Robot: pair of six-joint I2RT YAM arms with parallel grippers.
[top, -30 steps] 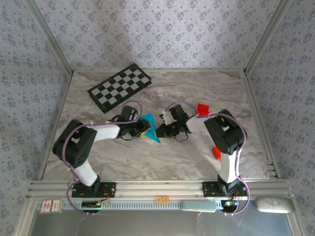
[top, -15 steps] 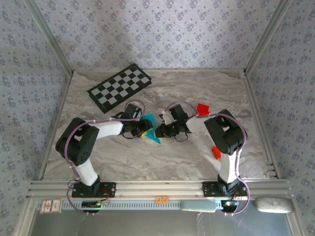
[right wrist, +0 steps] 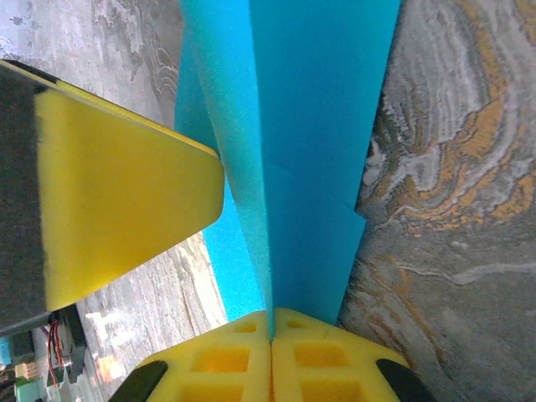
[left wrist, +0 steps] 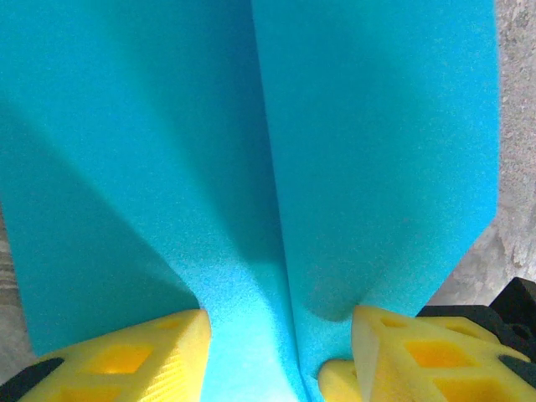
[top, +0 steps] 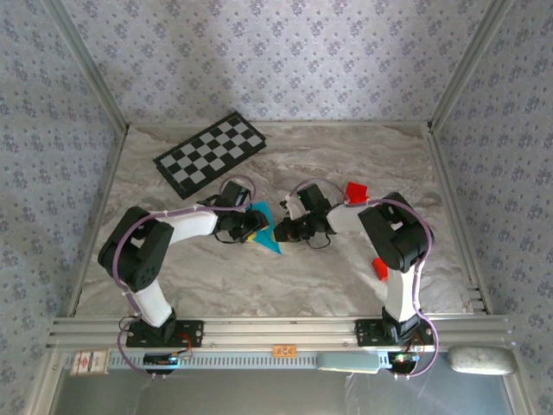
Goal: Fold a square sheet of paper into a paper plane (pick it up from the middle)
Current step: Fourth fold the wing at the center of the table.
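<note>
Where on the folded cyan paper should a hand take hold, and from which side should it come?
Probably the centre crease of the cyan paper: there the two flaps meet in a thin stand-up ridge that fingers can pinch. Come in along the crease from its end, as the right hand does, shut on it.
</note>
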